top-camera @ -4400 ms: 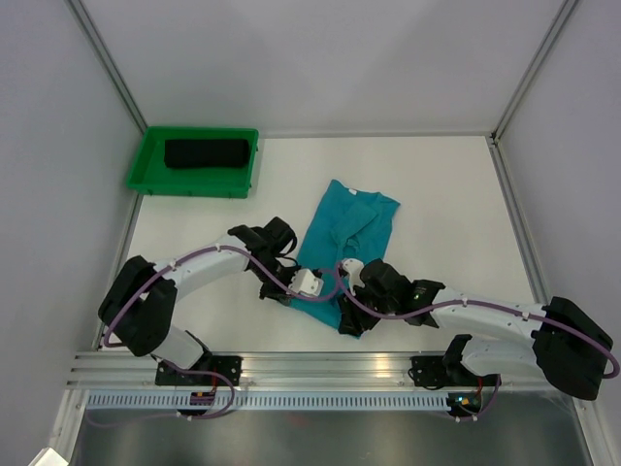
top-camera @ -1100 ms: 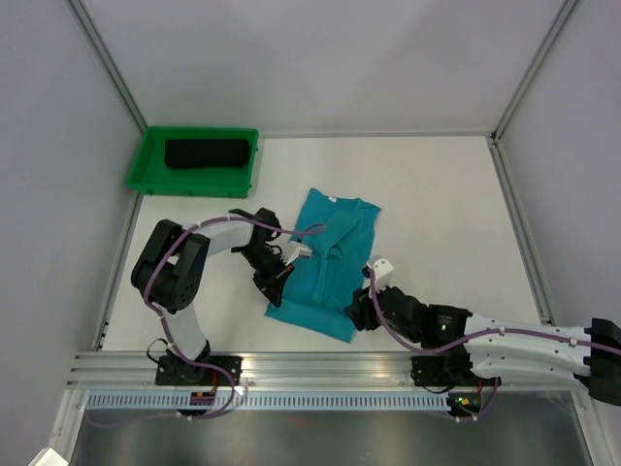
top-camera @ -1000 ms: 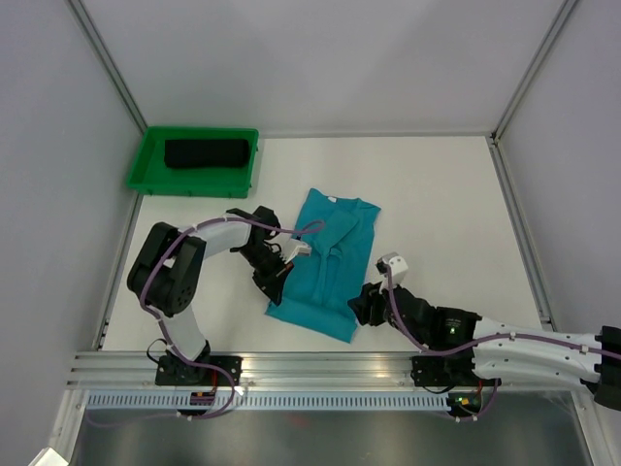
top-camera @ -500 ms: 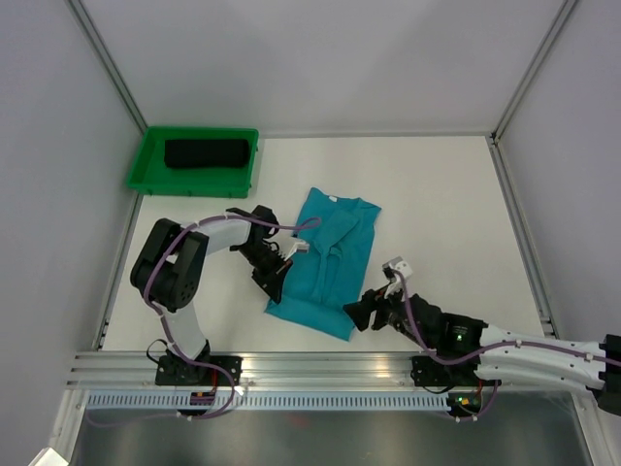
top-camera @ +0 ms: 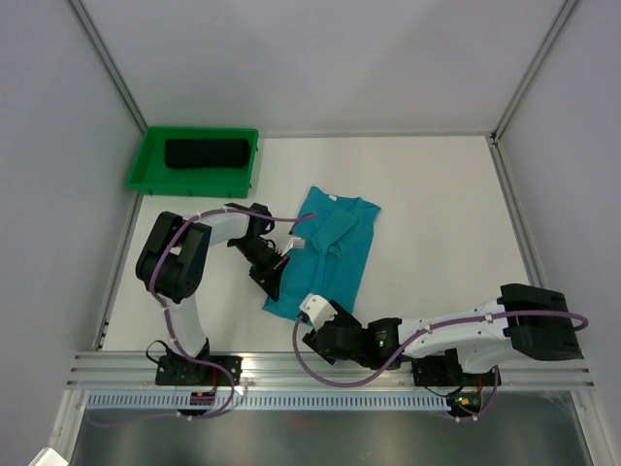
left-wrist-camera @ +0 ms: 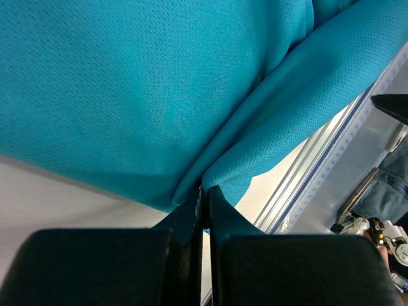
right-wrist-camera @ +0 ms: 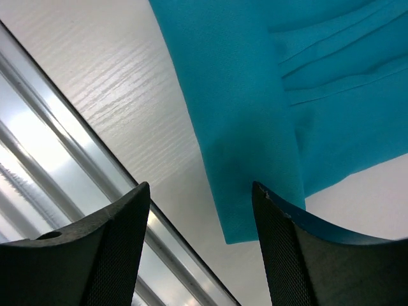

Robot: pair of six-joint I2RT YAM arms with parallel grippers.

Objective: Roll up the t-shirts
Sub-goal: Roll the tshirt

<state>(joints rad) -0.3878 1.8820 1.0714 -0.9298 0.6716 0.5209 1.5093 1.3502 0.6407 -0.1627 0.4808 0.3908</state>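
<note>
Teal cloth holds the middle of the white desk (top-camera: 437, 214). The teal t-shirt (top-camera: 330, 243) lies flat there, folded lengthwise into a long strip that slants from the far side toward the near edge. The black t-shirt (top-camera: 206, 153) sits rolled inside a green tray (top-camera: 138, 178) at the far-left corner, well apart from the teal one.

The left arm's fingers (top-camera: 273, 283) (left-wrist-camera: 194, 213) are pressed together on the teal shirt's left edge, close to its near corner, and the cloth gathers into a crease at their tips. The same arm's purple cable (top-camera: 299, 224) arcs over the shirt's left side.

The right arm reaches in from the right along the desk's near edge. The right arm's fingers (top-camera: 315, 338) (right-wrist-camera: 121, 242) stand wide apart and grip nothing, low over the desk just beside the shirt's near hem. In the wrist view the shirt's near corner shows between them. An aluminium rail (top-camera: 320, 364) (right-wrist-camera: 38, 159) runs along the desk's near edge, close beside these fingers. Grey panels wall the desk on three sides.
</note>
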